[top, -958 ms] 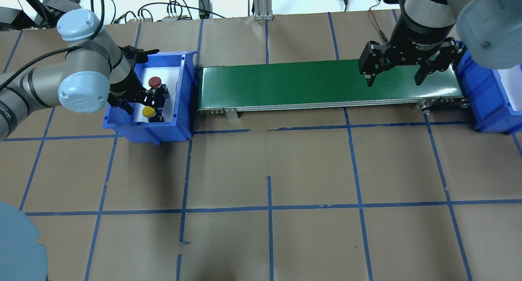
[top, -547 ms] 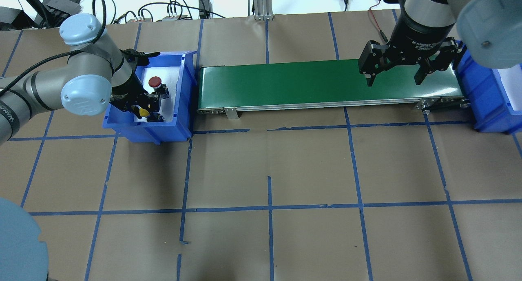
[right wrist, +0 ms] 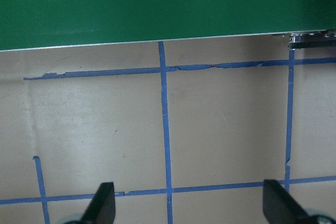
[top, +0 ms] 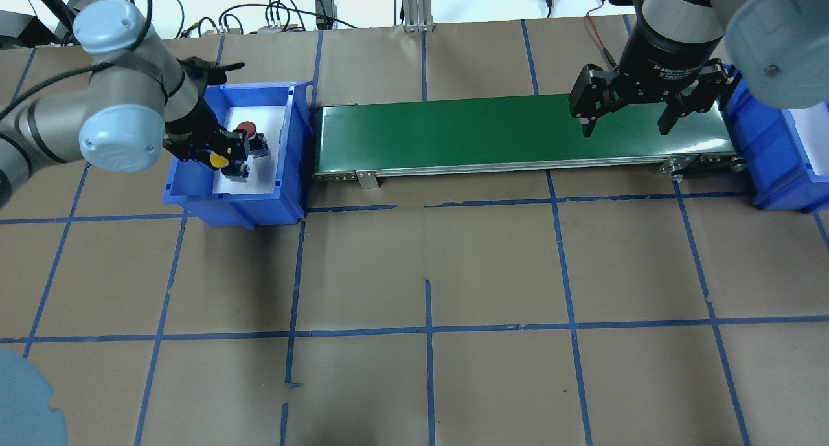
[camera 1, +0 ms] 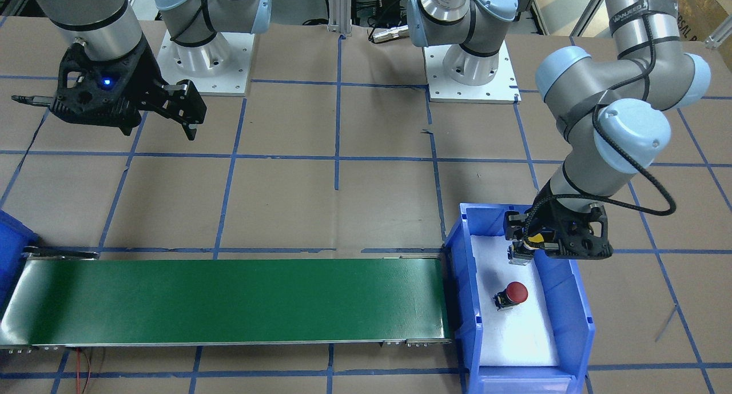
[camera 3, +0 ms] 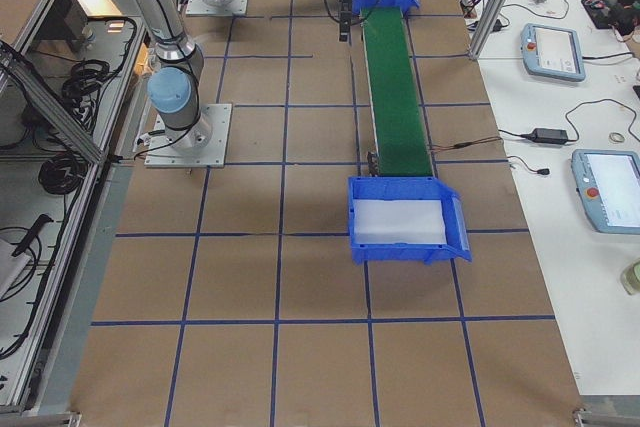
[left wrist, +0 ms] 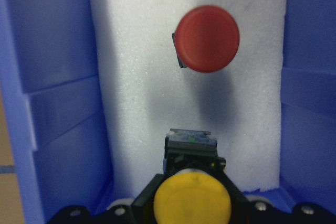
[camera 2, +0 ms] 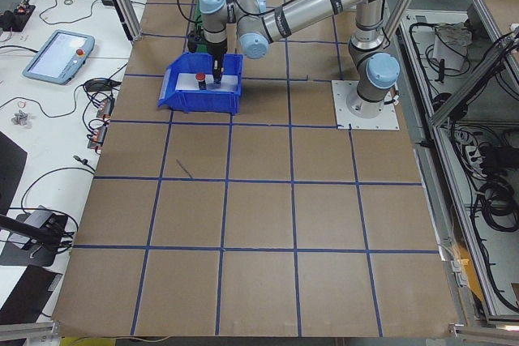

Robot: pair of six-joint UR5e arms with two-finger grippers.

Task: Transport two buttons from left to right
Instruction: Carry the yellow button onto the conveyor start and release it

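The right gripper [top: 627, 118] body reads "2F Adaptive"; nothing else legible.

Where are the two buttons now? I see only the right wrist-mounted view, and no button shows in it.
Observer: Both are in the left blue bin. The left gripper is shut on the yellow button.
Operator: And the red one?
Observer: The red button stands apart on the bin's white foam, and nothing touches it.
Operator: Where should they go?
Observer: A second blue bin, lined with white foam, stands at the other end of the green conveyor.
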